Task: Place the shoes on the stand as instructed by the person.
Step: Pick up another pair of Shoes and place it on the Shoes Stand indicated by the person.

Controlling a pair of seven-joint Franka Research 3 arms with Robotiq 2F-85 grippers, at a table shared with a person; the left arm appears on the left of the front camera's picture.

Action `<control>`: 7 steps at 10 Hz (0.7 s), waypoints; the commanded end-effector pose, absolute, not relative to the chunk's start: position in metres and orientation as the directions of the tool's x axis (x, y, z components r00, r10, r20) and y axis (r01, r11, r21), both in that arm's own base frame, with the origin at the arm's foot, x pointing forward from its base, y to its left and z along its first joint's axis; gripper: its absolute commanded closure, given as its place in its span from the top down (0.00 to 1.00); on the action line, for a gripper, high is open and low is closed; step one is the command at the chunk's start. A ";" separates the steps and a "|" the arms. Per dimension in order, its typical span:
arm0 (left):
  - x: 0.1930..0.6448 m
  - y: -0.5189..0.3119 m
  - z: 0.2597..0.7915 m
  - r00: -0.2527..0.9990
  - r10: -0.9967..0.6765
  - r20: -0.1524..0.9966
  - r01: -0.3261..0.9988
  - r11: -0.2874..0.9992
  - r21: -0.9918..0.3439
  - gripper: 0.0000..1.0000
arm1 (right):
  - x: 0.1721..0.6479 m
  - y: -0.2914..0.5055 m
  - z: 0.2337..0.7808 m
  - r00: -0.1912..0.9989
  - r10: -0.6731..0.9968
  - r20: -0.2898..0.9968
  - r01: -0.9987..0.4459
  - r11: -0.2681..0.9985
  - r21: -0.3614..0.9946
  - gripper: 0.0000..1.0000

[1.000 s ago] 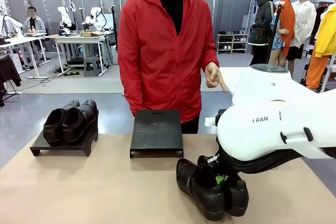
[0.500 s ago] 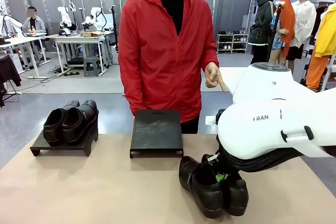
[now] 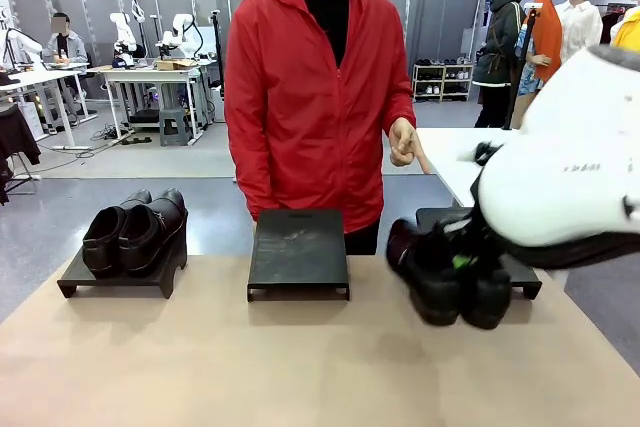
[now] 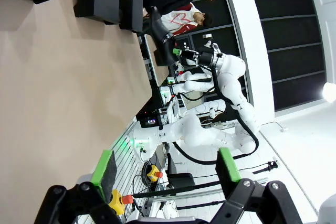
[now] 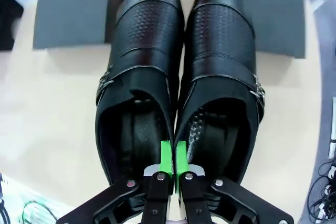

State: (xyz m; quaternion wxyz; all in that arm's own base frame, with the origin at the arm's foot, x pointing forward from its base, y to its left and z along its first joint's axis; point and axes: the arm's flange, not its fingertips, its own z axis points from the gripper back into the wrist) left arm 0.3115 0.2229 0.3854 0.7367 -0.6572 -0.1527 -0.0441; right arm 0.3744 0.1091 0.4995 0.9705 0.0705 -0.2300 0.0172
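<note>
Two glossy black leather dress shoes [image 5: 178, 72] hang clamped by their inner walls in my right gripper [image 5: 171, 163] | toes point ahead at flat dark right-hand stand [image 3: 525, 277], just beyond | left gripper [image 4: 165, 174] spread, idle.

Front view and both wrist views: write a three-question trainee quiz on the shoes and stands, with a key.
1. True or false: the middle stand carries shoes.
2. What is the right gripper shut on?
A. one shoe's toe
B. the inner walls of the held pair of shoes
C. a stand
3. Which stand does the person's hand point toward?

Key:
1. False; the pair on the left stand is the only one placed.
2. B
3. The right stand.
</note>
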 end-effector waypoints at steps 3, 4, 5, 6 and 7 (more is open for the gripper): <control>0.308 0.221 0.386 0.948 0.129 0.291 0.271 0.153 -0.950 0.97 | 0.386 0.083 0.527 0.837 -0.051 0.546 -0.052 0.984 0.171 0.04; 0.308 0.221 0.386 0.948 0.129 0.291 0.271 0.153 -0.950 0.97 | 0.385 0.076 0.534 0.820 -0.071 0.568 -0.046 0.981 0.189 0.04; 0.308 0.221 0.386 0.948 0.129 0.291 0.271 0.153 -0.950 0.97 | 0.389 0.068 0.541 0.801 -0.098 0.591 -0.031 0.978 0.204 0.04; 0.308 0.221 0.386 0.948 0.129 0.291 0.271 0.153 -0.950 0.97 | 0.400 0.062 0.547 0.757 -0.120 0.642 0.004 0.984 0.179 0.04; 0.308 0.221 0.386 0.948 0.129 0.291 0.271 0.153 -0.950 0.97 | 0.416 0.058 0.549 0.721 -0.119 0.683 0.023 0.989 0.148 0.04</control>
